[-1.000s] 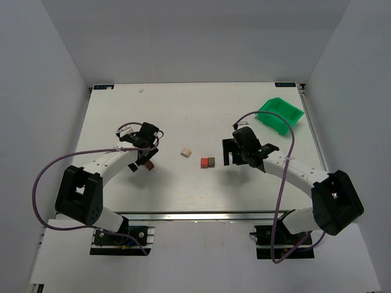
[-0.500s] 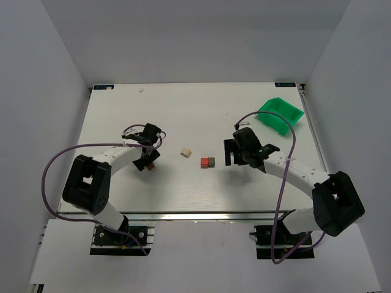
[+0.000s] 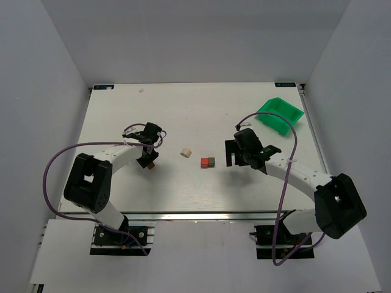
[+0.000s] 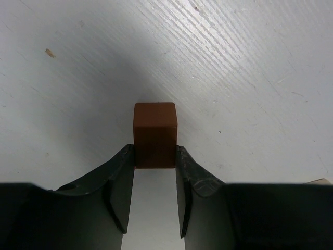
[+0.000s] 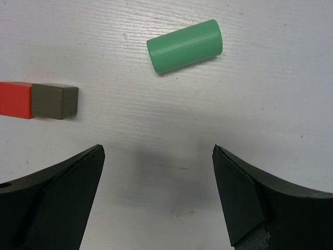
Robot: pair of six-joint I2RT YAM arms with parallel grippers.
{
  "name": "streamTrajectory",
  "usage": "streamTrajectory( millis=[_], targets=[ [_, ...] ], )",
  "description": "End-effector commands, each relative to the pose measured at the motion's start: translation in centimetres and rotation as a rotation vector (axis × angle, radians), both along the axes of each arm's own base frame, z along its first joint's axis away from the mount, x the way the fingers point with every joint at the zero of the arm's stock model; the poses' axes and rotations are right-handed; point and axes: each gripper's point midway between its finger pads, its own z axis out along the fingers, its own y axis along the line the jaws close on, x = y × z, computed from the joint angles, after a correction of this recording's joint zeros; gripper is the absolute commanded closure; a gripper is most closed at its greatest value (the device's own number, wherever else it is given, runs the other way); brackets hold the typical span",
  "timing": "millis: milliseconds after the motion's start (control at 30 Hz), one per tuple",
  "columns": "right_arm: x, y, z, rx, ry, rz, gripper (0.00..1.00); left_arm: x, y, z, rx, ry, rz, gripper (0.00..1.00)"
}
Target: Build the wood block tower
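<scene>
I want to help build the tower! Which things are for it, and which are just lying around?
For the tower: brown block in the left gripper, red block, grey-brown block, cream block, green cylinder.

Just lying around: green bin, white speck far back.

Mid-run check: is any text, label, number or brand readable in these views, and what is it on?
No text can be read in any view.
The far-left corner tag on the table: too small to read.
The far-right corner tag: too small to read.
The brown block, red block, grey-brown block, green cylinder and green bin show no markings.
</scene>
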Motion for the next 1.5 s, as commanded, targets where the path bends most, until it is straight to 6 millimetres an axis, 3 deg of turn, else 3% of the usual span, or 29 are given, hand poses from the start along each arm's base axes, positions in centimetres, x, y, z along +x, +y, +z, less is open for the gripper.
streamTrajectory(
  millis=[0,233,433,500,567,600,633,833,933,1000,1033,1133,1200,1300,1333,1400,1467],
  targets=[
    [0.0,-0.5,0.8,-0.004,-0.03,-0.014,0.11,0.7,-0.4,0.6,-0.012,-0.019,-0.005,0.69],
    [0.0,0.0,1.3,0.017,-0.044,0.025,0.11,1.2,-2.6,2.9,-0.047,-0.042,-0.141,0.82],
    [-0.1,0.9,1.6,0.047,-0.049,0.077,0.11,1.5,-4.8,4.7,-0.114,-0.109,-0.25,0.86],
    [-0.2,1.3,1.7,0.053,-0.056,0.119,0.11,1.9,-7.1,5.8,-0.149,-0.152,-0.459,0.86],
    [-0.2,1.2,2.1,0.049,-0.071,0.133,0.11,3.0,-10.7,7.8,-0.197,-0.257,-0.696,0.94],
    [-0.1,0.9,2.2,0.04,-0.08,0.129,0.11,2.0,-13.2,8.7,-0.241,-0.276,-0.933,0.94],
    [-0.1,0.6,2.6,0.032,-0.092,0.124,0.11,1.7,-14.4,9.3,-0.245,-0.3,-1.042,0.94],
    [-0.1,0.2,4.1,0.062,-0.139,0.13,0.11,-1.1,-18.5,13.3,-0.201,-0.526,-1.63,0.96],
    [-0.3,-0.2,4.6,0.055,-0.154,0.142,0.11,-2.9,-19.5,13.8,-0.184,-0.584,-1.859,1.0],
    [-0.4,-0.8,4.7,0.042,-0.157,0.126,0.11,-2.4,-20.0,14.9,-0.115,-0.626,-1.961,1.0],
    [-0.3,-1.0,5.0,0.042,-0.171,0.119,0.11,-2.2,-19.9,13.7,-0.103,-0.559,-1.977,1.0],
    [-0.4,-1.6,5.3,0.038,-0.186,0.103,0.11,-1.2,-20.7,13.0,-0.062,-0.48,-2.068,1.0],
    [-0.4,-1.8,5.5,0.035,-0.198,0.097,0.11,-0.9,-22.0,14.0,-0.051,-0.496,-2.161,1.0],
    [-0.1,-2.2,5.5,0.026,-0.206,0.083,0.11,-1.0,-23.3,12.7,-0.064,-0.429,-2.271,1.0],
    [-0.1,-2.3,5.3,0.019,-0.202,0.079,0.11,-0.5,-23.8,13.5,-0.037,-0.445,-2.299,1.0],
    [0.0,-2.6,5.2,0.007,-0.201,0.069,0.1,-0.8,-23.7,11.6,-0.02,-0.357,-2.372,1.0],
    [0.1,-3.2,5.0,-0.008,-0.2,0.045,0.11,-1.1,-24.3,11.2,0.029,-0.337,-2.447,1.0]
  ],
)
